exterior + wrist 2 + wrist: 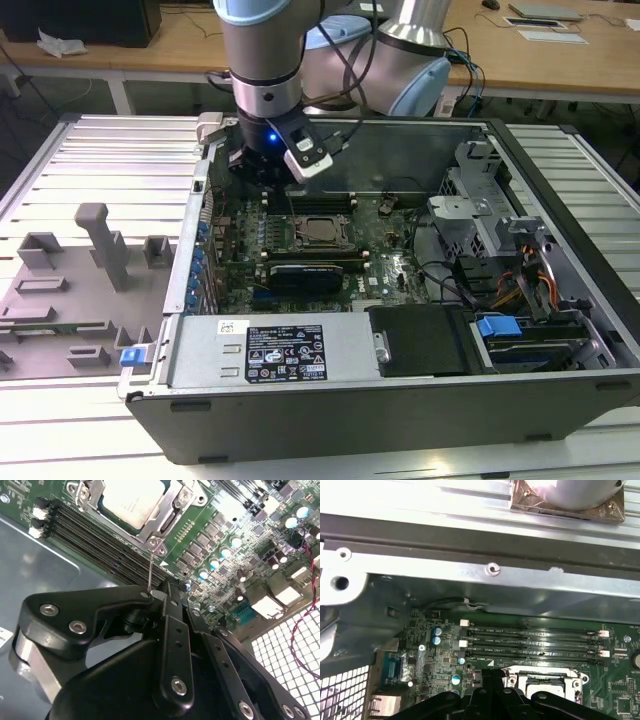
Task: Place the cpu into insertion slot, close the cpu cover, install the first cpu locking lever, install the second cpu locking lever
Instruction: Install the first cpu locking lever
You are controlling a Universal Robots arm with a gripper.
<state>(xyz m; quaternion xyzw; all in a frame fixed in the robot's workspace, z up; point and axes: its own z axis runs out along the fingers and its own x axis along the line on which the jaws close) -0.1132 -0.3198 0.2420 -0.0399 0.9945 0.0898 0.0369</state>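
Tool looks pinched shut on the thin locking lever beside the cpu, which sits under the closed cpu cover. If the grip slips, that lever could spring back.

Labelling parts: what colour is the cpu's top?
Pale silvery-grey; the cpu shows best in the second wrist view.

The cpu lies in the slot. Memory slots lie beside the slot. A lever runs from its corner to the gripper.

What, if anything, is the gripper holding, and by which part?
The gripper appears to pinch a thin locking lever at its free end.
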